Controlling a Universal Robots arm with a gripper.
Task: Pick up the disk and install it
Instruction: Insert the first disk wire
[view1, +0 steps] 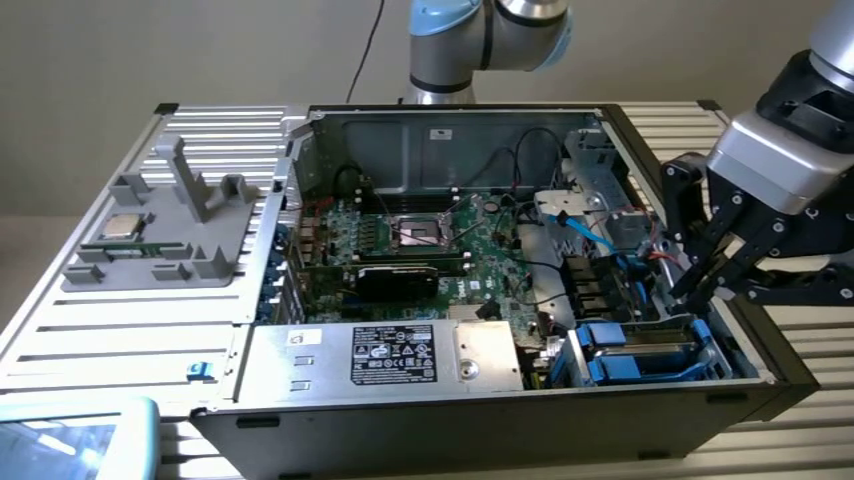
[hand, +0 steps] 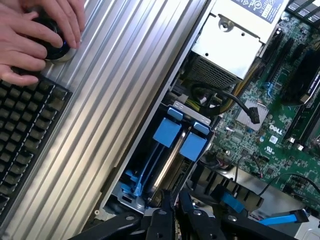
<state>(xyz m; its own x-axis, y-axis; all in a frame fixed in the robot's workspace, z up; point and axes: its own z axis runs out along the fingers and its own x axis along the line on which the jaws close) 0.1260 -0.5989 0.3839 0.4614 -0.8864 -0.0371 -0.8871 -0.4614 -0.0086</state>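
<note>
The disk (view1: 650, 347) sits edge-up in the drive bay at the near corner of the open computer case (view1: 747, 385), on the exterior view's right. Its grey metal edge (hand: 169, 162) runs between bright blue carrier tabs (hand: 167, 132). My gripper (view1: 697, 290) hangs just above the bay's far end, over the case's side wall. In the wrist view my gripper (hand: 173, 201) is nearly shut, its black fingertips (hand: 165, 207) close together just short of the disk's end, most likely with something thin between them. I cannot tell whether they touch the disk.
A silver power supply box (view1: 387, 355) with a black-and-white label lies beside the bay. The green motherboard (view1: 427, 240) and cables fill the case. A grey fixture (view1: 160, 235) holds a small silver chip. A person's hand (hand: 35, 30) rests on a knob by a keyboard (hand: 25, 130).
</note>
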